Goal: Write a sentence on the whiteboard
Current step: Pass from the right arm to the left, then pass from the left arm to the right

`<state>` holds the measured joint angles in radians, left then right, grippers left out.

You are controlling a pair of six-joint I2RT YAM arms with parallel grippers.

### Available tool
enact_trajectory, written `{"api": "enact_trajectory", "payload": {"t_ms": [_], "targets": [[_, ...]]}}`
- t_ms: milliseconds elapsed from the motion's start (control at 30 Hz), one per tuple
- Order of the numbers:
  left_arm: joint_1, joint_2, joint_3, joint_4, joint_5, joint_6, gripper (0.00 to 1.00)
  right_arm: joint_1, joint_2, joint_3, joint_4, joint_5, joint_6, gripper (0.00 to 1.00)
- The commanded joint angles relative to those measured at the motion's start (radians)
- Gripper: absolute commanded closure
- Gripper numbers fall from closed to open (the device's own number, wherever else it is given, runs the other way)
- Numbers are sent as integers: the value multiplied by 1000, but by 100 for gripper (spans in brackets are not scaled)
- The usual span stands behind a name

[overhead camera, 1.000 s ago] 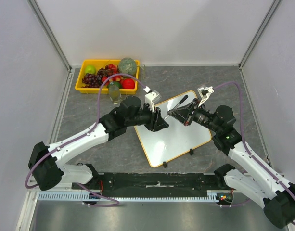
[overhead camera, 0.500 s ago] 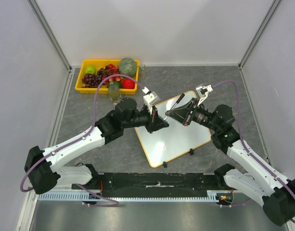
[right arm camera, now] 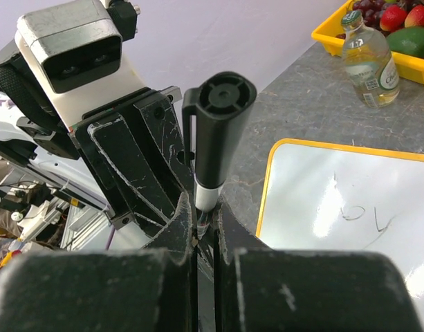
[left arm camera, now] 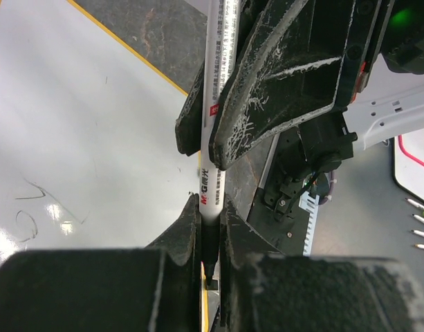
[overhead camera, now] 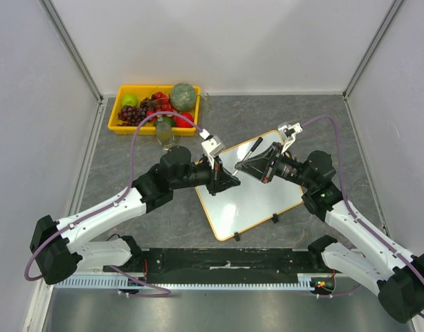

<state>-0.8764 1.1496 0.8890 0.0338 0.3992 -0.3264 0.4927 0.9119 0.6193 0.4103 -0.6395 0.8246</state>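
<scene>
We look down on a grey stone-patterned table (overhead camera: 128, 173) walled in by white panels. The whiteboard (overhead camera: 256, 197) lies flat near the middle of the table, turned at an angle. It has a thin orange-yellow frame and two black clips (overhead camera: 274, 218) on its near edge.

Both arms reach in from the bottom of the view and meet above the board's far left part. The left gripper (overhead camera: 232, 185) and the right gripper (overhead camera: 243, 166) face each other, fingertips almost touching, and both are clamped narrowly on one marker (overhead camera: 257, 144). The left wrist view shows its white barrel pinched between the left fingers, with the right fingers wrapped around it just beyond. In the right wrist view the marker's black cap rises from between the right fingers, and the left gripper stands close behind it. We cannot tell whether the marker's tip touches the board.

A few thin handwritten strokes (right arm camera: 357, 214) mark the white surface — too faint to read. The grippers and the left forearm cover the board's left corner from above.

At the far left sits a yellow tray (overhead camera: 115, 119) heaped with fruit, well apart from the board. A small clear bottle (overhead camera: 164, 133) stands upright just beside the tray's near rim — between tray and board. Purple cables (overhead camera: 139, 142) loop over both arms.
</scene>
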Motion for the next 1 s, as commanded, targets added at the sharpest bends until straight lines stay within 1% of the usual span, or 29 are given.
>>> {"api": "enact_trajectory", "payload": {"t_ms": [0,33,100,133,167,200,267,300,367,500,600,633,733,867,967], "targets": [[5,-73,-5,45,-8,-13,98,-13,-2,-13,16,26,-33,100],[5,-77,-7,44,-10,-13,98,-14,-2,-10,10,27,-32,100],[5,-87,-9,35,-14,-11,98,-13,2,-6,-1,28,-33,92],[7,-90,-4,28,-14,-8,98,-14,2,2,-11,23,-39,84],[5,-90,-1,18,-10,-7,98,-13,4,16,-37,18,-54,65],[7,-90,5,8,-7,-3,98,-13,4,32,-63,11,-77,44],[5,-88,16,-14,10,4,98,-14,2,80,-164,18,-132,8],[5,-87,22,-27,21,9,98,-14,-1,104,-200,27,-163,2],[5,-88,30,-66,30,18,98,-19,-4,141,-247,18,-205,2],[5,-114,30,-98,61,27,98,-32,-10,183,-239,-72,-226,2],[7,-125,39,-118,121,38,98,-36,-4,181,-136,-193,-185,2],[5,-128,44,-120,144,41,98,-37,-1,172,-84,-237,-148,2],[5,-133,56,-120,205,44,98,-36,13,152,74,-307,-40,3],[5,-133,70,-117,228,47,98,-36,33,142,180,-348,40,24],[5,-123,77,-118,239,50,98,-34,39,138,190,-373,56,39]]}}
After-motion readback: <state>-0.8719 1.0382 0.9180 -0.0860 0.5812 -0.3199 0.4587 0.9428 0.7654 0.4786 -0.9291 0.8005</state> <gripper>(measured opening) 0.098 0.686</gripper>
